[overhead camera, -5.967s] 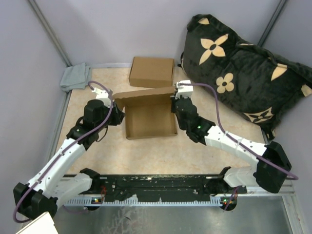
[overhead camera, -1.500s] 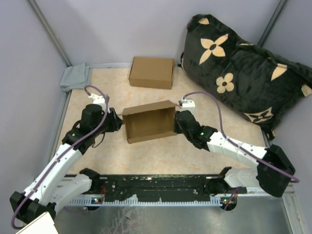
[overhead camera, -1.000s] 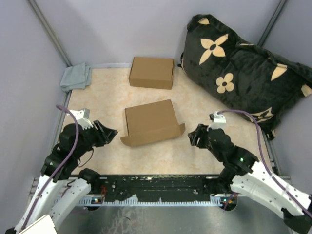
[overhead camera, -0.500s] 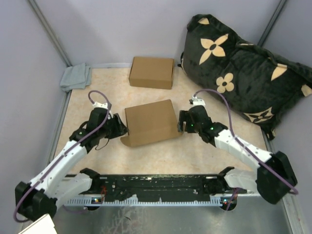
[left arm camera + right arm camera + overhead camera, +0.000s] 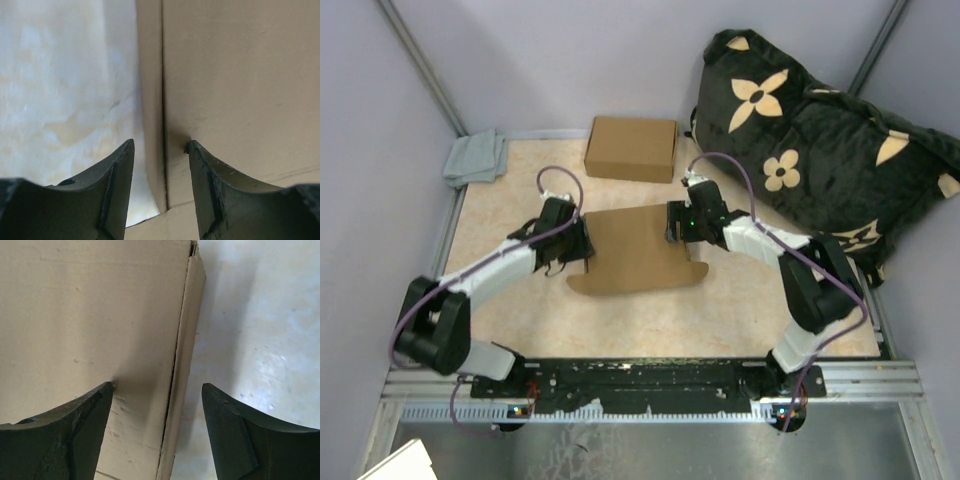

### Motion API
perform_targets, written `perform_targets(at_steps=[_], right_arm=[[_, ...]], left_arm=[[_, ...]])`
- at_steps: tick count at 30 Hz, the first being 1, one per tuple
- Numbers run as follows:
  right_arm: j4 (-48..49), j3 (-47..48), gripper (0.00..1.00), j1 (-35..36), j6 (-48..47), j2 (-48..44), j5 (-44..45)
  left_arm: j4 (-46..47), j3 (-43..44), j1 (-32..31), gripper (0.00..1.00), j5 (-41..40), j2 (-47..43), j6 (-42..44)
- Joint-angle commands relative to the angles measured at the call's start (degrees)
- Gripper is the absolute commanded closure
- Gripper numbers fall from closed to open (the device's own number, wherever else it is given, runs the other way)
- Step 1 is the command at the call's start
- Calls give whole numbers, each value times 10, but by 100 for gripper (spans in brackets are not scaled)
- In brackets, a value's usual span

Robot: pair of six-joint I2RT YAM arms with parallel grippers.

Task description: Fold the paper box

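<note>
From above, the paper box (image 5: 632, 250) lies in the middle of the counter (image 5: 650, 320) with its lid down, so I cannot tell what, if anything, is inside. It is plain brown card. A front flap (image 5: 640, 278) sticks out flat along its 6 o'clock edge, with a rounded tab at each end. The left tool (image 5: 582, 240) is at the box's 9 o'clock side and the right tool (image 5: 675, 224) at its 3 o'clock side. At 12 o'clock, well apart, sits a second box (image 5: 631, 148), also closed. A grey cloth (image 5: 475, 158) lies folded in the 10 o'clock corner, and a black cushion (image 5: 820, 150) with tan flowers fills the 2 o'clock side, near the right arm.

The left wrist view shows the left tool's fingers (image 5: 112, 195) parted, astride the box's side edge. One is over the lid and the other over bare counter, and neither clamps anything.

The right wrist view shows the right tool (image 5: 157, 389) spread wide across the opposite edge. One finger is above the lid, the other is above the counter, and it holds nothing. The side wall leans slightly outward from the lid.
</note>
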Motion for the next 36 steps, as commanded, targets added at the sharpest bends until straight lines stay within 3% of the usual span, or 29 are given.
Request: perform_targets(at_steps=[1,7,13,15,16,17,19,20,22,26,36], right_arm=[[-11,36,29,-5,-23,61,-53],[5,21,30,-6,-8,59,-28],[-18,28,22,-24,25,-25,64],[-53,45,27,-35,47,-59,81],[-81,60,39,-38,63,-75,93],[-104,72,48,-40,67,-93,94],[-111,60,55,-40,60,-134,67],[-90,29,54,-40,48,-157,37],[-32,-48,31,-38,45,-205,-29],[-11,-129,2,2,57,-242,4],[37,-167,2,49,38,-199,5]], left_arm=[[12,84,-2,47,4,90,18],[15,148,-1,48,7,139,41],[-43,183,-1,40,-60,118,67],[-67,184,-1,31,-100,91,51],[-70,178,-1,28,-111,74,45],[-67,160,-2,28,-115,52,41],[-37,115,-2,28,-100,6,43],[-12,84,-1,28,-85,-20,47],[42,26,-1,29,-19,-65,64],[121,-55,-2,30,43,-115,70],[144,-87,-4,29,39,-79,74]])
